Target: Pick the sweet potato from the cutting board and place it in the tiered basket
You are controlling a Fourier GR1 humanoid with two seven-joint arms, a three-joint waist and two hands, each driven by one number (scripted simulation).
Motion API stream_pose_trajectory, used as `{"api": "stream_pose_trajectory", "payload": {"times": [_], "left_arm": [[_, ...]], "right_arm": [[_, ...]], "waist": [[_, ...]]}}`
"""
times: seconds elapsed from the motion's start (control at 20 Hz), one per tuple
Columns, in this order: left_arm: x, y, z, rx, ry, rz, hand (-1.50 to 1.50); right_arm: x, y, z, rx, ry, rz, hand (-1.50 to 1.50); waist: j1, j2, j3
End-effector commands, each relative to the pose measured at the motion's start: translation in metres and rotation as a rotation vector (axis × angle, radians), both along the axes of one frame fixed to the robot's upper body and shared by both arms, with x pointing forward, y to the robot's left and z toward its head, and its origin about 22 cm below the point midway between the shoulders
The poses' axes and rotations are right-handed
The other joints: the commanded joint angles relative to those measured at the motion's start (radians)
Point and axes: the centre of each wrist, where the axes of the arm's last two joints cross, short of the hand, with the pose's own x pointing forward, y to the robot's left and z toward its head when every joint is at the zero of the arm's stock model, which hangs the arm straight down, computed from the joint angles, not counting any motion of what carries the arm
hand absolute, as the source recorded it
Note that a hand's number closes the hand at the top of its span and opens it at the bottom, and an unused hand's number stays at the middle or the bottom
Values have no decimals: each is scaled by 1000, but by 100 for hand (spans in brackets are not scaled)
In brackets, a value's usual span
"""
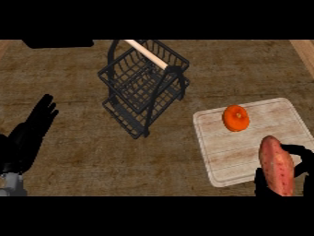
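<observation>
The right hand (302,173) curls around the sweet potato (277,167) at the near right corner of the cutting board (217,152); whether it is already lifted I cannot tell. The carrying to the tiered basket (146,87), at the far middle of the bench (71,138), is left. An orange fruit (236,118) lies on the board toward the basket. The left hand (30,131) rests open at the left edge.

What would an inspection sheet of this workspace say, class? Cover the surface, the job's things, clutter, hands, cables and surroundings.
Surface: brown counter, wood strips at both sides.
Job's things: sweet potato over the cutting board near corner; black tiered basket with wooden handle, beyond the board to its left.
Clutter: orange fruit on the board.
Hands: right hand curled round the sweet potato; left hand open, resting at left edge.
Cables: nothing seen.
Surroundings: dark object at top edge.
</observation>
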Motion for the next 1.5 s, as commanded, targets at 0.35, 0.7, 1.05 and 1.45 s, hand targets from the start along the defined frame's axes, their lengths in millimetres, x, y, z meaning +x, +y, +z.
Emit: {"api": "stream_pose_trajectory", "payload": {"times": [0.35,0.7,1.05,1.45], "left_arm": [[25,-18,8,-8,-17,-58,0],[10,-28,-5,4,-3,-76,0],[17,-28,0,-23,-12,-87,0],[22,-18,1,-1,-27,-69,0]], "right_arm": [[-24,88,95,81,-165,106,150],[4,148,119,63,-142,146,150],[69,179,145,126,-105,130,150],[127,205,142,137,-16,94,150]], "waist": [[46,17,1],[64,16,1],[80,19,1],[77,21,1]]}}
